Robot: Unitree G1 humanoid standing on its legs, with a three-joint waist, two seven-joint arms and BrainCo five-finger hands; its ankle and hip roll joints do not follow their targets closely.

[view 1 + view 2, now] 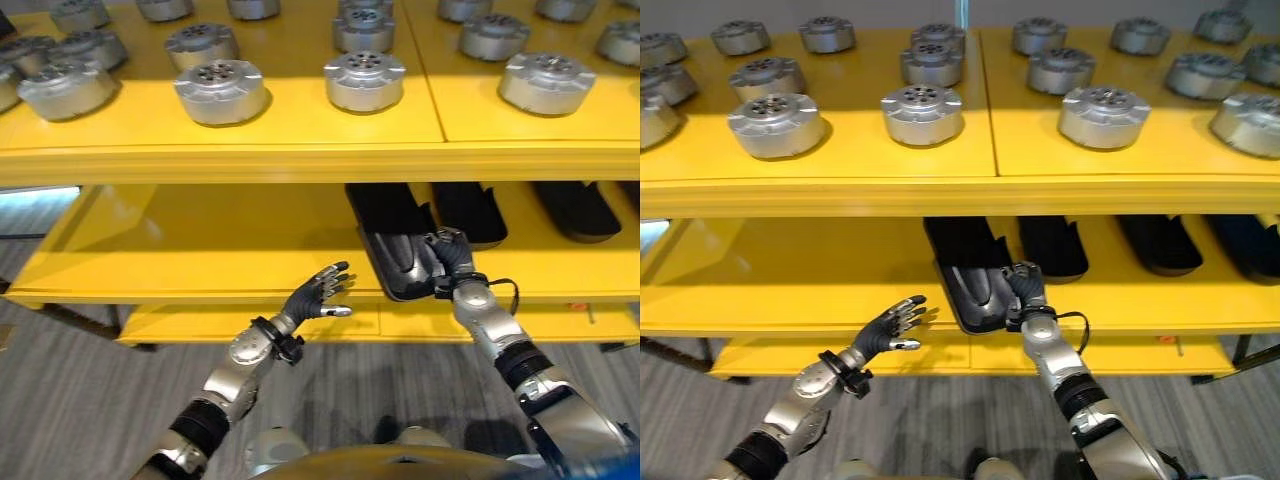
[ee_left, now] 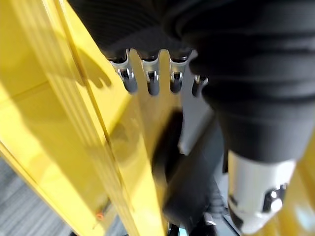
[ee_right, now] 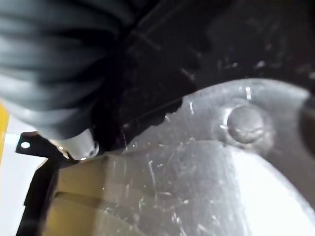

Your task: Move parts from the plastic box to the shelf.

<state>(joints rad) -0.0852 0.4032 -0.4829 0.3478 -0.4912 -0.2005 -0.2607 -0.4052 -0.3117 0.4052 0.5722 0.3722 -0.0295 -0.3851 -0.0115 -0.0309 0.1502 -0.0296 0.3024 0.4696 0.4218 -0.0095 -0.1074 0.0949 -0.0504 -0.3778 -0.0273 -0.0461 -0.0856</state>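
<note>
**Floor:** What do you have on the right side?

**Me:** I see the right hand (image 1: 452, 258) on the near end of a long black plastic part (image 1: 392, 240) that lies on the middle level of the yellow metal shelf (image 1: 200, 255), its near end at the front edge. Its fingers curl over that end, gripping it. My right wrist view sits tight against the part's scuffed dark surface.

**Floor:** And the left?

**Me:** The left hand (image 1: 318, 292) hangs in front of the same level, just left of the part and apart from it, fingers spread and straight, holding nothing.

**Floor:** Anything else on the shelf?

**Me:** I count 3 more black parts (image 1: 470, 210) to the right on that level. On the top level stand round silver metal discs (image 1: 365, 80), spaced apart in rows.
</note>
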